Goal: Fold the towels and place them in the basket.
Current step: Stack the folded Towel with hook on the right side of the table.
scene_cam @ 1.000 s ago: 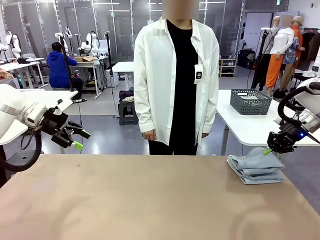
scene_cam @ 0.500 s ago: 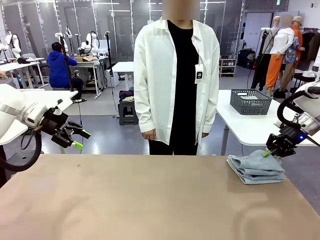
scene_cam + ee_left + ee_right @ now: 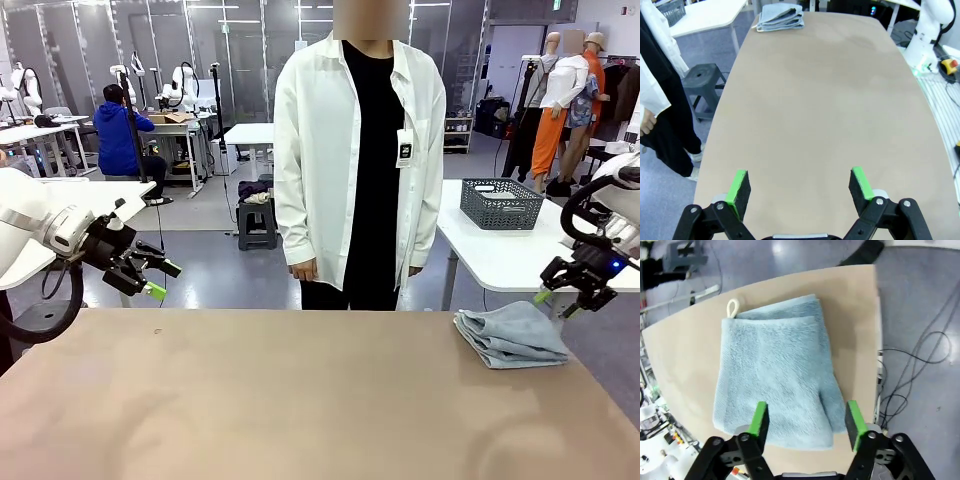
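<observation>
Releasing: right tool point(image 3: 565, 298) now spread wide above folded towels point(image 3: 510, 335) | left tool point(image 3: 160, 280) unchanged, wide

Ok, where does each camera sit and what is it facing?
Front: between the arms, looking across the table at the standing person; left hand and right hand at the sides.
Left wrist: above the table's left end, looking along it; own open fingers below.
Right wrist: above the folded towel, looking down; own open fingers below.
Shared: the towel appears in all three.
</observation>
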Action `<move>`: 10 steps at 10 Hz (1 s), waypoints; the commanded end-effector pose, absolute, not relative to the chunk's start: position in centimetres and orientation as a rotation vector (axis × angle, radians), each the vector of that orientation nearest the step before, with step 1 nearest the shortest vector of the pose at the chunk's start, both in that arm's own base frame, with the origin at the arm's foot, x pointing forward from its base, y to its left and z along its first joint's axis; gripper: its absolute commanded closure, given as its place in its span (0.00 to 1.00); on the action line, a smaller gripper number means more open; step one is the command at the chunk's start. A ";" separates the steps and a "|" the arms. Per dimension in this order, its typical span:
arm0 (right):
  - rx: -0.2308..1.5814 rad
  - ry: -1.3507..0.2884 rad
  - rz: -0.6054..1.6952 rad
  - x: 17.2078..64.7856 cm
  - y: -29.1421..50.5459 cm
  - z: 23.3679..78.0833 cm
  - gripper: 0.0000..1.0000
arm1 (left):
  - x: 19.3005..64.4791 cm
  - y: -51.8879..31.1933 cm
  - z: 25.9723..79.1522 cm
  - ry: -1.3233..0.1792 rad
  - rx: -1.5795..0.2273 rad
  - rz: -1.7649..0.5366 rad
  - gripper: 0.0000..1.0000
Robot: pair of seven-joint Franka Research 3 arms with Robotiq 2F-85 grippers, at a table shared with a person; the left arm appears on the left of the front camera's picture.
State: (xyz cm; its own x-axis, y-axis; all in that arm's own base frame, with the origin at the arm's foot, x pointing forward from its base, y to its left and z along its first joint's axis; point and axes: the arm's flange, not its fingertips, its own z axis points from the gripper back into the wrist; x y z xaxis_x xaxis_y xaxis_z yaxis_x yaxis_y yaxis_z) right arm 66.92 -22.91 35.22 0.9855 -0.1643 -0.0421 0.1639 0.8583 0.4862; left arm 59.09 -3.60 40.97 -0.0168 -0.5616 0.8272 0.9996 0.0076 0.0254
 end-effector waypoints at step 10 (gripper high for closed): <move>0.338 -0.446 -0.161 41.5 -11.6 68.2 0.00 | 58.9 -3.6 41.1 -0.783 -0.738 -1.441 0.00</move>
State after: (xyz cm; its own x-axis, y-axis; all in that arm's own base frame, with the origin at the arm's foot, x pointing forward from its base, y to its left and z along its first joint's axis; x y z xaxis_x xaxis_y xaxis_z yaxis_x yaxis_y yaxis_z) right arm 41.14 -11.81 70.60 0.8920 -0.2050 0.4029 0.0489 0.9298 0.3649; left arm 59.07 -3.60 41.02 -0.0174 -0.5617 0.8272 0.9996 0.0076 0.0262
